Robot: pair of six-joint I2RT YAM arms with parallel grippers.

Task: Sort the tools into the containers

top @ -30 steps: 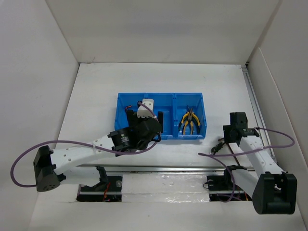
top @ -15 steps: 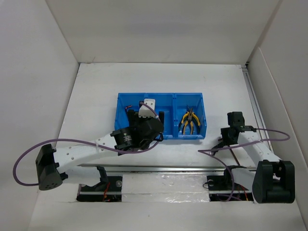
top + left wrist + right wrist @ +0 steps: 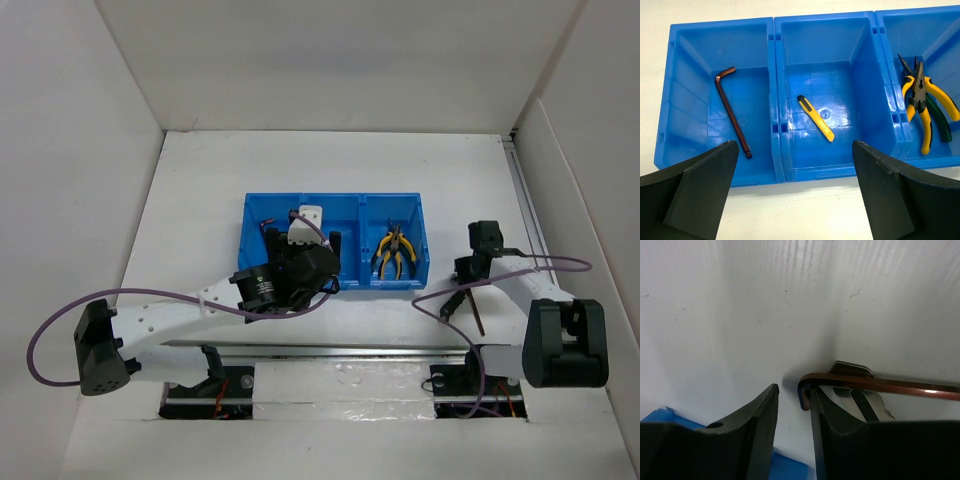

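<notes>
Hovering above the blue tray [image 3: 774, 60], the left claw [image 3: 794, 147] is holding its fingers [image 3: 700, 185] wide apart; a hex key [image 3: 731, 112] is lying in the left compartment, a yellow-and-black stick tool [image 3: 816, 118] in the middle, pliers [image 3: 920, 105] in the right. Low over the counter [image 3: 740, 315], the right claw [image 3: 794, 400] is sitting nearly together around the bend of a second hex key [image 3: 880, 383] crossing a silver piece [image 3: 852, 371]; whether it is pinching, I cannot tell.
</notes>
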